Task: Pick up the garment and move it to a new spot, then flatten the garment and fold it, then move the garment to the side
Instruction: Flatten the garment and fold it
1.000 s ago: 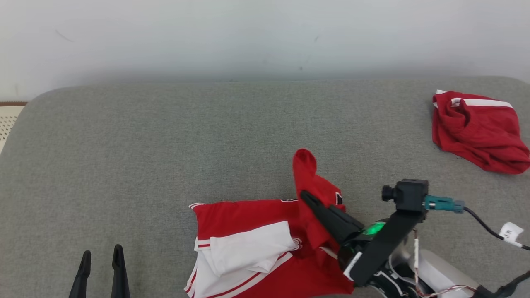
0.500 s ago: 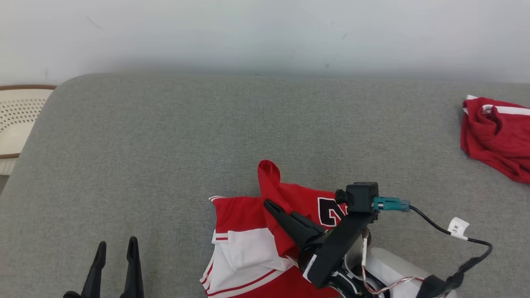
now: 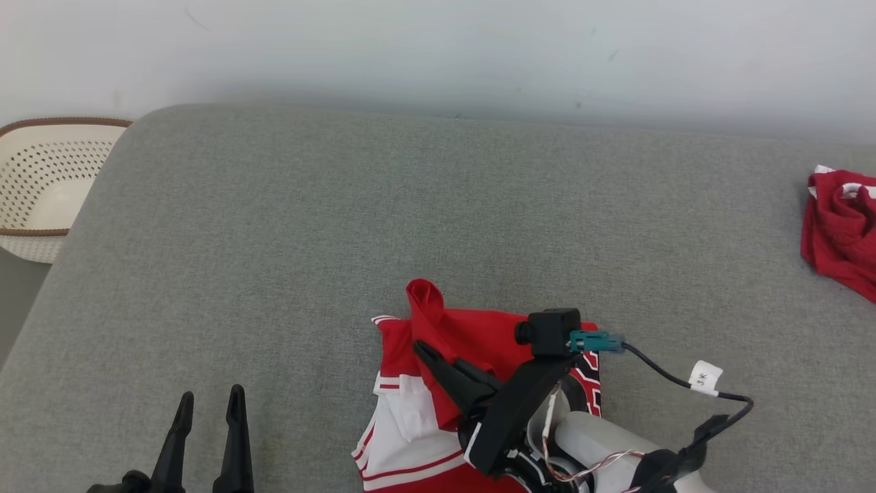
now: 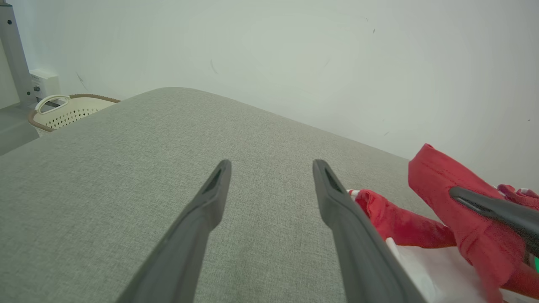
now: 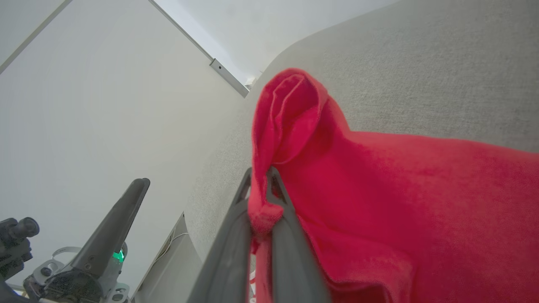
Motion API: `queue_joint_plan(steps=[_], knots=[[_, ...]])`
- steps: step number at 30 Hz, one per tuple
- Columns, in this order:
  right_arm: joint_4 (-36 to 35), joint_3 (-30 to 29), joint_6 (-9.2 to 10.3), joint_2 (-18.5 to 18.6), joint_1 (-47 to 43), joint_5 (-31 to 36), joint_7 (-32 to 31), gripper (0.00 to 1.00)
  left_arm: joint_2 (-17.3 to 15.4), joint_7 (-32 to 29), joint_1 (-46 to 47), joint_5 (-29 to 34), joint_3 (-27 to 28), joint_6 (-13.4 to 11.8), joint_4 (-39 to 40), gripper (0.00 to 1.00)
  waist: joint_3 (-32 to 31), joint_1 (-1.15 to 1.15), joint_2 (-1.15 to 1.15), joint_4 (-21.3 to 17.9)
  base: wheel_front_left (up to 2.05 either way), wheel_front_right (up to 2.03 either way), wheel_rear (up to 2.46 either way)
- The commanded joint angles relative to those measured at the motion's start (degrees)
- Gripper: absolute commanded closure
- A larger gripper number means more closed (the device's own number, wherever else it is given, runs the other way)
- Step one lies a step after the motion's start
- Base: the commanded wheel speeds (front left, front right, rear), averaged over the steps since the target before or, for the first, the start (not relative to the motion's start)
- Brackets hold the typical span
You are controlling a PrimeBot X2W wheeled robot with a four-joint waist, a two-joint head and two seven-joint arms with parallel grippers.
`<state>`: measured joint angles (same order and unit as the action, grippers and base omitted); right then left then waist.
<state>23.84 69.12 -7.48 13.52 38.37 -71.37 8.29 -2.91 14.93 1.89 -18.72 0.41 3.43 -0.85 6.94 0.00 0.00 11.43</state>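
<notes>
A: Right end effector [image 3: 419, 348]?
B: Clenched on a red fold of the garment [image 3: 479, 332]. The fold pokes up past its tips, lower centre of the head frame.
A: Rest of the garment?
B: Under and left of it, on the grey worktop [image 3: 342, 226]. Left end effector [image 3: 211, 396] released, lower left, well apart.

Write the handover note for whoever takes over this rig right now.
Left end effector: open, empty, over the grey upholstered surface.
Right end effector: shut on a raised fold of the red and white fabric jersey.
Jersey: partly folded, mostly lying close to the robot. Another crumpled red garment lies far right.
Done: jersey gripped.
Left: finish the fold, move aside.
</notes>
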Motion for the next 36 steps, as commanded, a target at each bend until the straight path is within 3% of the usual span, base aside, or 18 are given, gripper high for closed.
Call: queue_joint_plan(steps=[1,3,4,5,6,7,17,29,36], knots=[[1.4,0.8,-0.02,-1.2,0.6,-0.6,0.6,1.0,0.0,0.2,0.5,-0.4,-0.2,-0.1,-0.4,0.0,0.0,0.0,0.0,0.6,0.0,0.0,0.0],[3.2,1.4,-0.02,-1.7,1.2,-0.2,1.1,1.0,0.0,0.2,0.5,-0.4,-0.2,-0.2,-0.6,0.0,-0.1,0.0,0.0,0.8,0.0,0.0,0.0],[3.8,1.6,-0.02,-2.1,1.2,-0.4,1.4,0.76,0.0,0.2,0.5,-0.4,-0.2,-0.2,-0.7,0.0,-0.1,0.0,0.0,0.9,0.0,0.0,0.0],[4.3,1.9,-0.02,-2.4,1.3,-0.5,1.6,0.36,0.0,0.2,0.4,-0.3,-0.2,-0.3,-0.8,0.0,-0.1,0.0,0.0,1.0,0.0,0.0,0.0],[4.6,2.1,-0.02,-2.6,1.4,-0.5,2.0,0.06,0.0,0.2,0.4,-0.3,-0.1,-0.3,-0.9,0.0,-0.2,0.0,0.0,1.0,0.0,0.0,0.0],[4.8,2.3,-0.02,-2.7,1.5,-0.6,2.4,0.0,0.0,0.2,0.4,-0.3,0.0,-0.3,-1.0,0.0,-0.2,0.0,0.0,1.0,0.0,0.0,0.0],[1.5,1.1,-0.02,0.1,3.2,0.7,6.4,0.0,0.0,0.2,-0.4,0.0,0.8,-0.3,-0.7,0.0,-0.7,0.0,0.0,-0.1,0.0,0.0,0.0],[-2.8,-11.8,-0.02,7.3,-1.4,8.1,6.9,0.0,0.0,0.2,-1.5,0.4,2.0,-0.4,0.6,0.0,-0.8,0.0,0.0,-1.8,0.0,0.0,0.0],[-2.3,-15.1,-0.02,9.1,-5.6,11.9,6.9,0.0,0.0,0.2,-1.6,0.7,2.6,-0.4,0.7,0.0,-1.0,0.0,0.0,-2.3,0.0,0.0,0.0]])
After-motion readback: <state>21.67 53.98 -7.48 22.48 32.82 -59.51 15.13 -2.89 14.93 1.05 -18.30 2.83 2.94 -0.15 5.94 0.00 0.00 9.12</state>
